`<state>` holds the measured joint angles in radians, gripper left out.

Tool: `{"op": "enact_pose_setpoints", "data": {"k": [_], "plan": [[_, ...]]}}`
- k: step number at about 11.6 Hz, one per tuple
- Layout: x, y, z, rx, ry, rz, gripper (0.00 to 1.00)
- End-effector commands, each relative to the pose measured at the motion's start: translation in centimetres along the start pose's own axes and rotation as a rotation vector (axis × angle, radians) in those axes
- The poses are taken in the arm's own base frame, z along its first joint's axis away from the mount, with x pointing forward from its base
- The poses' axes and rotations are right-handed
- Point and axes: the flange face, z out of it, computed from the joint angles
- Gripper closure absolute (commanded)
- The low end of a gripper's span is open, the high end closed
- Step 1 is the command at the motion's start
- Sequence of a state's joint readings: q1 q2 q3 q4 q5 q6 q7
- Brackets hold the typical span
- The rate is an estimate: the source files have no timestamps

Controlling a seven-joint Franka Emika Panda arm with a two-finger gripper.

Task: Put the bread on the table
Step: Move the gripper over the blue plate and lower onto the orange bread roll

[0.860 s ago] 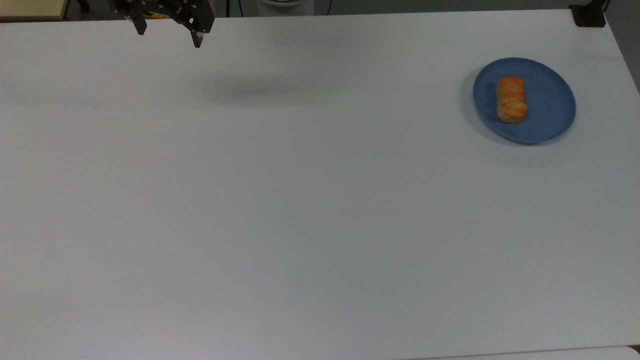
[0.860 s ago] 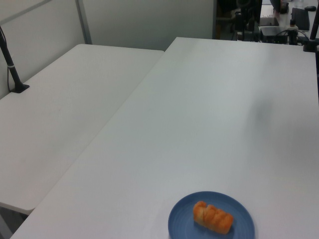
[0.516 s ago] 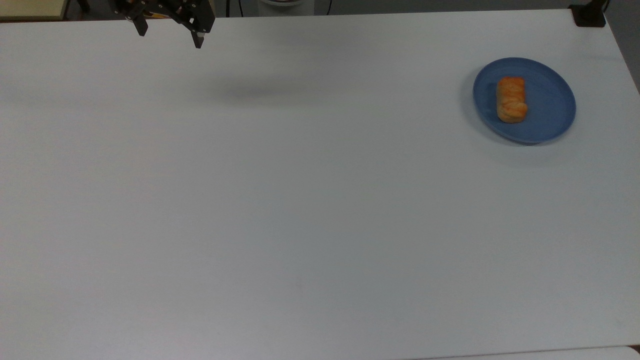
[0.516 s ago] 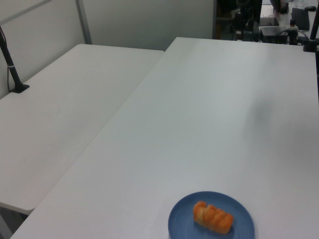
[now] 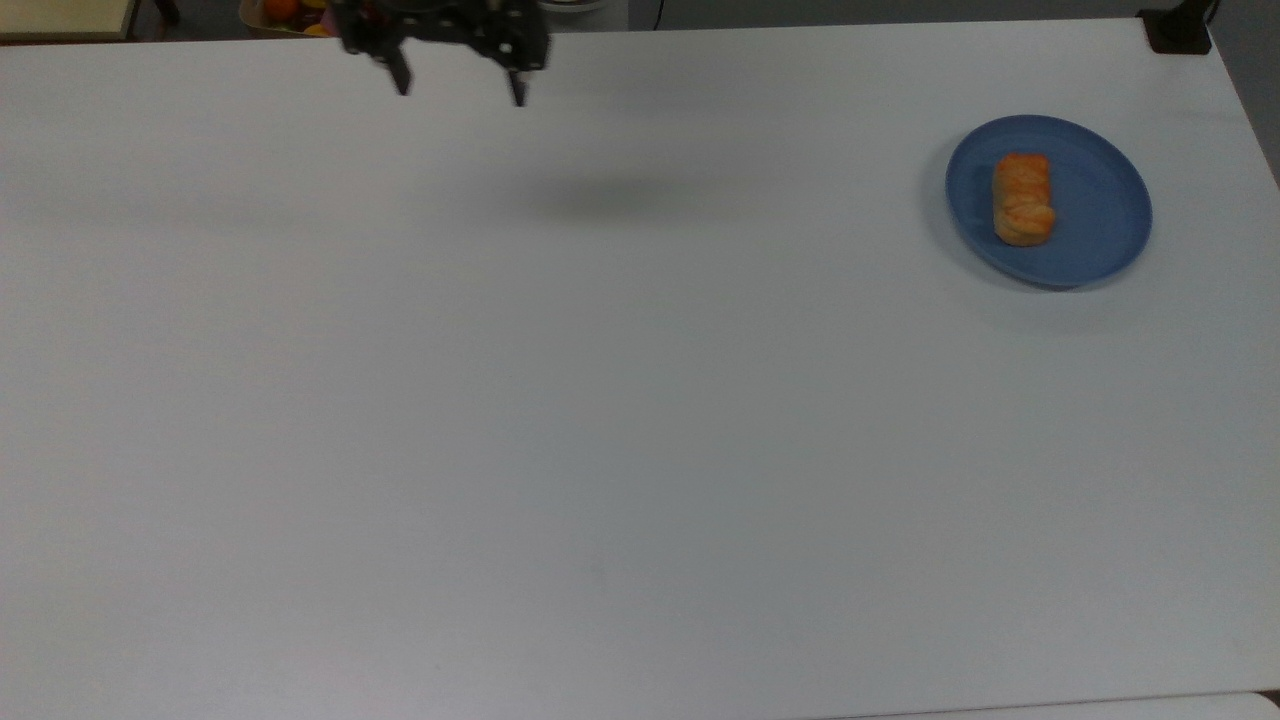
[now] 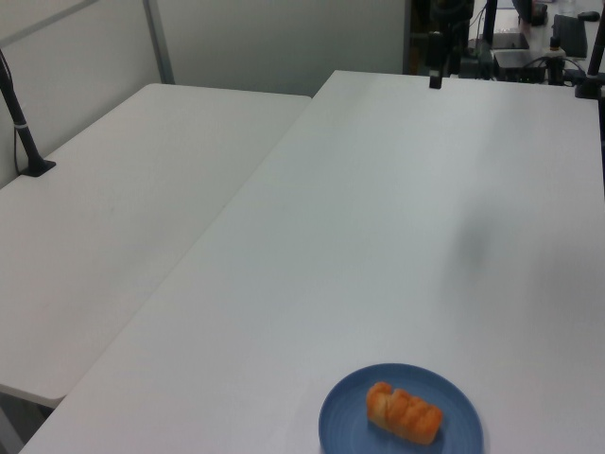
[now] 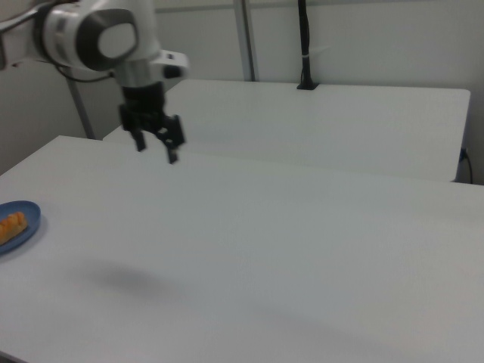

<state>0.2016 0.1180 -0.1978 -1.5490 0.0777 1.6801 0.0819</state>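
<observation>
so the pincer hung empty above the far edge of the worktop, fingers spread apart, well away from the bread. bread lay on its side on the blue plate, near the top view's right edge, slightly toward the plate's left half in the top view. nothing else sat on the worktop near it.

step in hand looked like the approach. to do it well: carry the pincer across high, stop over the loaf's middle, turn the fingers to close across the short width rather than along its length, then come down without clipping the plate rim. the glazed top looks lumpy, so gripping the paler sides should probably hold better. lift clear of the rim before moving sideways to bare worktop.

versus the earlier frames: pincer had shifted toward the top view's right, its shadow moved with it. bread and plate unchanged.
</observation>
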Motion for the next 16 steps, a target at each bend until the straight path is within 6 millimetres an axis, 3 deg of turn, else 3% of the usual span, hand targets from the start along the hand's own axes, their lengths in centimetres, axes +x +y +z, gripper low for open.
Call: {"op": "enact_pose_setpoints", "data": {"k": [1,2,4,7,9,12,13,16], "plan": [[-2.9,-13.1,-1.3,0.035,0.04,0.02,0.0],[-3.9,-16.3,-1.7,0.047,0.046,0.0,0.0],[-7.2,-25.5,-0.3,0.064,0.017,-0.072,0.0],[-11.6,-37.3,5.0,0.095,0.007,-0.044,0.0],[-13.0,-43.2,11.6,0.104,0.016,-0.037,0.0],[-13.9,-47.9,19.8,0.05,0.073,-0.043,0.0],[-15.1,-49.0,22.4,0.003,0.081,-0.07,0.0],[-16.8,-50.2,26.5,-0.043,0.057,-0.06,0.0]]}}
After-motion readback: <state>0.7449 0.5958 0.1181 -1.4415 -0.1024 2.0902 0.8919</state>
